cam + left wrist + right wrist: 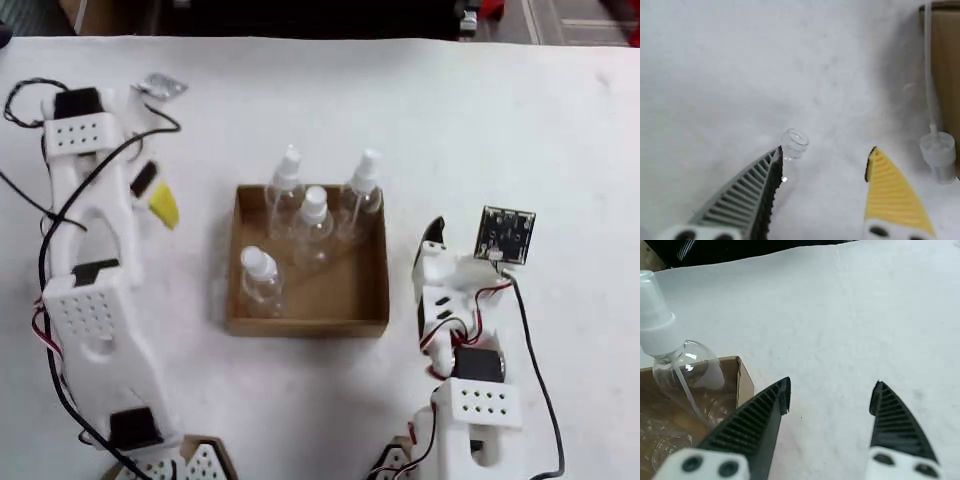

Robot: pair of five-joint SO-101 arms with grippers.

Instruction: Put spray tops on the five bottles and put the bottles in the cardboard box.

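Clear bottle (pixel 794 144), by open left gripper (pixel 826 148)

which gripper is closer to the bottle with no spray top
Left. The uncapped bottle lies just off the grey fingertip of the open left gripper; the right gripper, also open, is on the other side of the cardboard box.

I can make out no writing, label or number from here, neither on the clear plastic spray bottles (pixel 313 225), the brown cardboard box (pixel 305 325), nor the small black circuit board (pixel 506 234) to its right.
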